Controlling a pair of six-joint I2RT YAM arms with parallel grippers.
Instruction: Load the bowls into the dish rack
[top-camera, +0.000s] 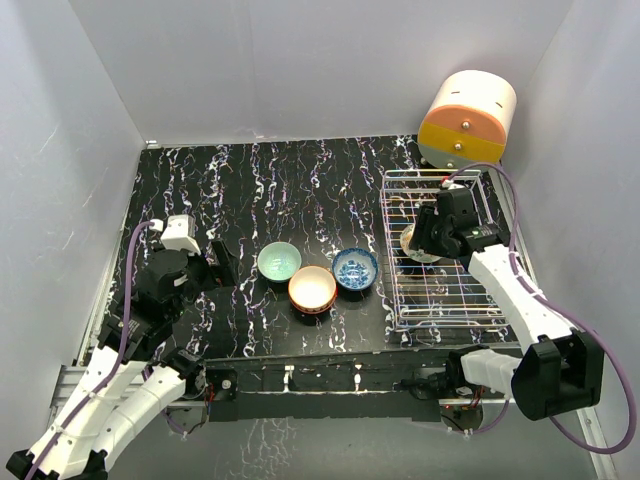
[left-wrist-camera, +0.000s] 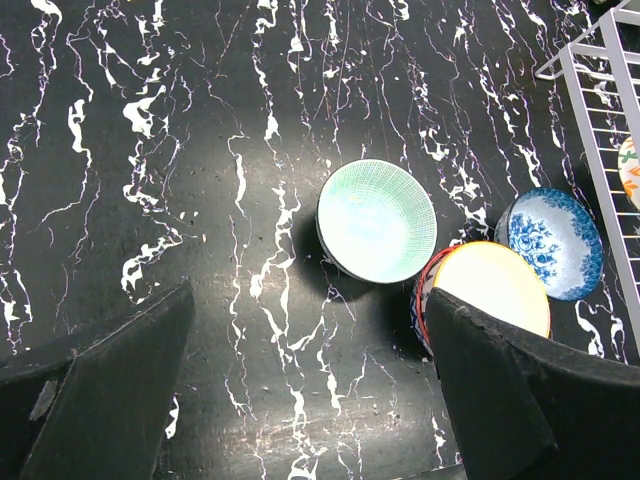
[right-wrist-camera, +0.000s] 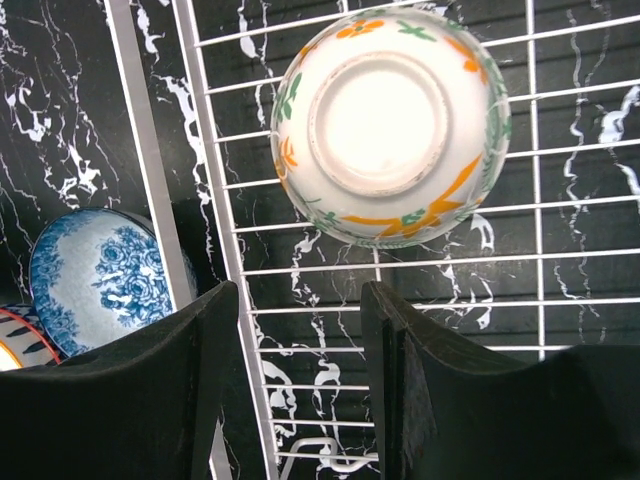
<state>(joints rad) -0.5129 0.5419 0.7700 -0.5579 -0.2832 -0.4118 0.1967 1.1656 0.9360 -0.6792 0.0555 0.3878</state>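
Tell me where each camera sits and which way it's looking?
Top camera: above and behind the arms, looking down on the table; both arms show.
Left wrist: on the left gripper, facing down at the mint green bowl; its two fingers show.
Right wrist: on the right gripper, facing down at the cream flower bowl in the dish rack; its fingers show.
Shared: both wrist views catch the blue-and-white bowl.

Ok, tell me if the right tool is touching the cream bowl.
Apart. The right wrist view shows bare rack wires between the right tool and the upturned cream bowl.
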